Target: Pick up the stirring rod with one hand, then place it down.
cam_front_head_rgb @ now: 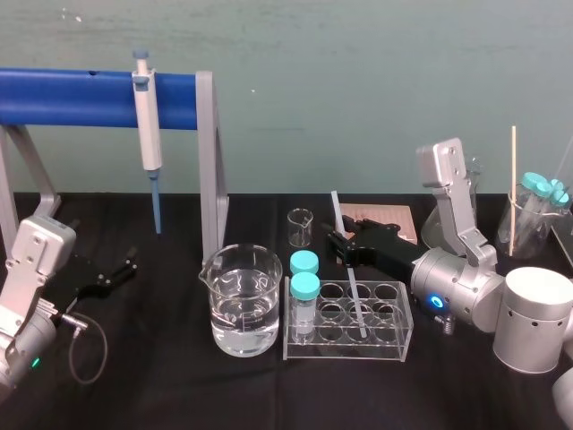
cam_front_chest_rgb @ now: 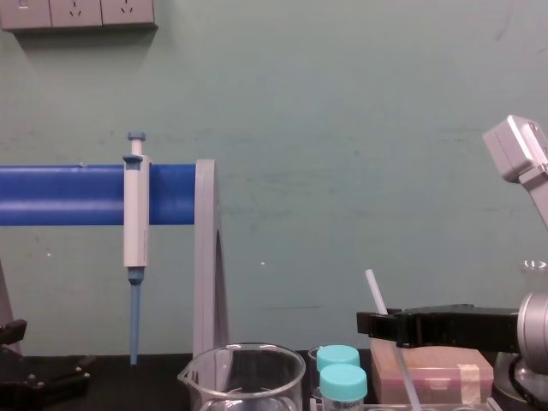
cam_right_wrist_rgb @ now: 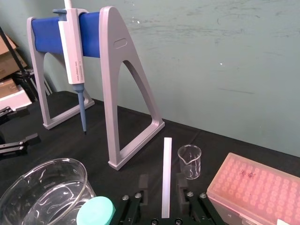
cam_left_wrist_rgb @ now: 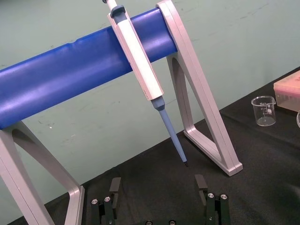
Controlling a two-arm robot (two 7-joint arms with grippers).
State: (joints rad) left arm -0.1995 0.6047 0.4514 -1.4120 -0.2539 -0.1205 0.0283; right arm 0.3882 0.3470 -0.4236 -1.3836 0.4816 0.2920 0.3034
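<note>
The stirring rod (cam_front_head_rgb: 355,296), thin and translucent white, leans in the clear tube rack (cam_front_head_rgb: 394,348) with its top tilted back and to the left. In the chest view the rod (cam_front_chest_rgb: 374,293) sticks up just above my black right gripper (cam_front_chest_rgb: 368,324). That right gripper (cam_front_head_rgb: 336,240) reaches in from the right at mid-height of the rod. In the right wrist view the rod (cam_right_wrist_rgb: 166,173) stands between the two fingers of the right gripper (cam_right_wrist_rgb: 162,182), with a narrow gap on each side. My left gripper (cam_left_wrist_rgb: 158,187) rests open at the far left of the table (cam_front_head_rgb: 116,273), holding nothing.
A beaker of water (cam_front_head_rgb: 240,300) stands left of the rack, and two teal-capped tubes (cam_front_head_rgb: 304,287) stand in the left end of the rack. A small empty beaker (cam_front_head_rgb: 300,227) and a pink tip box (cam_right_wrist_rgb: 253,187) are behind it. The pipette (cam_front_head_rgb: 148,134) hangs on the blue stand (cam_front_head_rgb: 72,98). A flask (cam_front_head_rgb: 537,215) stands far right.
</note>
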